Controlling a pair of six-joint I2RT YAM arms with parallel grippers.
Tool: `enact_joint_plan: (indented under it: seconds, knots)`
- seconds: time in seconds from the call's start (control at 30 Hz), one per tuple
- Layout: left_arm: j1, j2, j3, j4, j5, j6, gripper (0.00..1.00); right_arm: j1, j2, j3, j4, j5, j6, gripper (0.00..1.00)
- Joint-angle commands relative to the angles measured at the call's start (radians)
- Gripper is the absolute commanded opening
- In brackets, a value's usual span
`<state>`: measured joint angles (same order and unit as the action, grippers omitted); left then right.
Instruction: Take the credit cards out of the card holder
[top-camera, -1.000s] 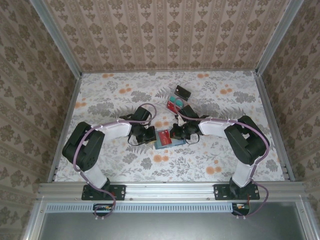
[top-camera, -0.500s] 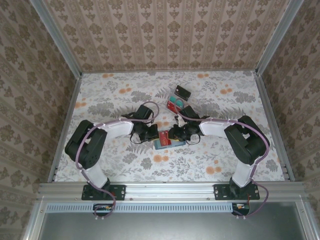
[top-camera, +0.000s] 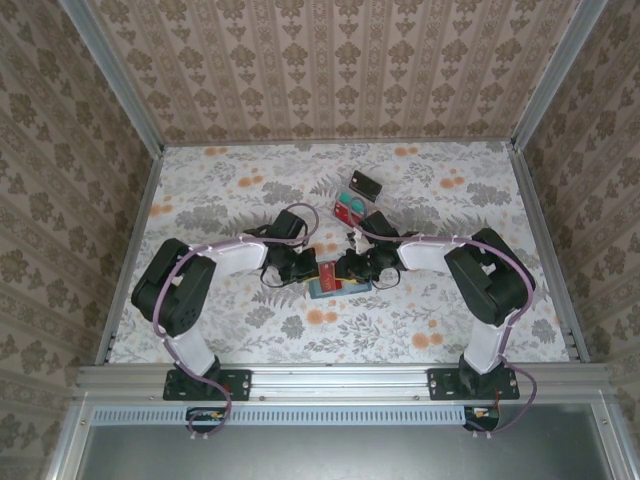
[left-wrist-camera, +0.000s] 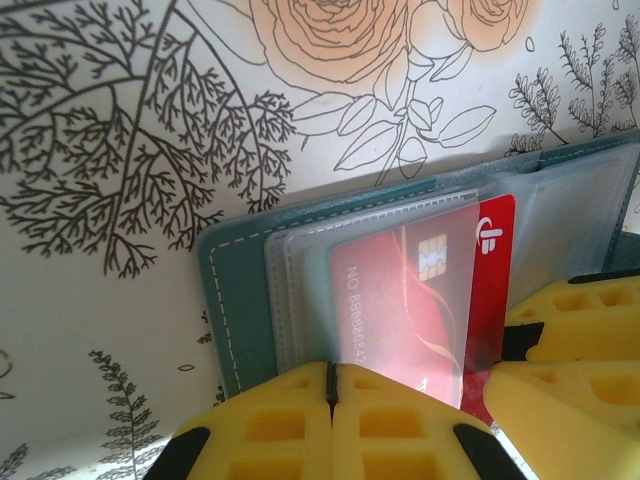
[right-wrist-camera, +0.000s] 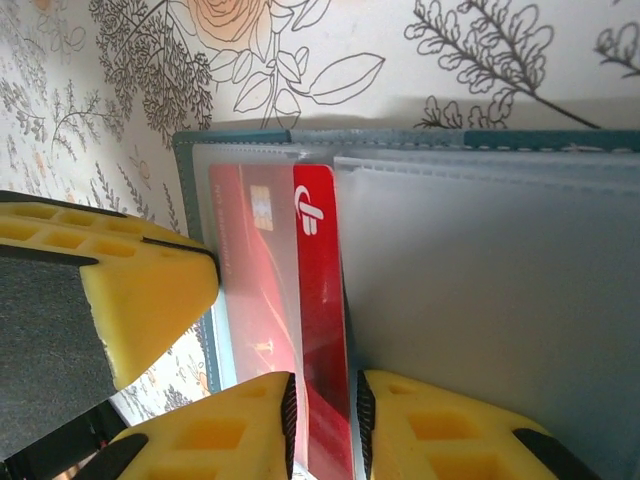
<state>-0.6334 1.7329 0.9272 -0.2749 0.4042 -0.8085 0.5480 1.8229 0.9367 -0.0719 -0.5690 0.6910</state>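
Right gripper (right-wrist-camera: 322, 390) is partly open and closing on one end of the red plastic credit card (right-wrist-camera: 318, 280), which sits partly out of its clear slot. Left gripper (left-wrist-camera: 331, 375) has its yellow fingers pressed fully together at the edge of the teal two-panel card holder (left-wrist-camera: 238, 300); whether it pinches anything I cannot tell. The holder lies open on the floral bench (left-wrist-camera: 100, 330), between both arms

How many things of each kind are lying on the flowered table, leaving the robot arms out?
Teal two-panel card holder: 1
Red plastic credit card, partly pulled out of the holder: 1
Small dark rectangular item at the far side: 1
Small red-and-teal item beside it: 1
Total: 4
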Motion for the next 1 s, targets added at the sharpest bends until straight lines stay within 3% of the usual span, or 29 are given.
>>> enact_joint_plan:
  seconds: [0.0, 0.23, 0.47, 0.97]
  knots:
    - [-0.003, 0.053, -0.045, -0.062, -0.025, -0.012, 0.0, 0.004, 0.025, -0.003, 0.055, -0.048, 0.006, 0.26]
    - [-0.003, 0.051, -0.042, -0.062, -0.027, -0.011, 0.0, 0.004, 0.019, -0.003, 0.055, -0.034, 0.012, 0.16]
    - [0.003, 0.046, -0.033, -0.079, -0.036, -0.005, 0.0, -0.007, -0.011, -0.021, 0.019, 0.02, 0.006, 0.0]
    - [0.01, 0.026, -0.022, -0.081, -0.029, 0.018, 0.01, -0.101, -0.2, -0.144, 0.025, 0.017, -0.043, 0.0]
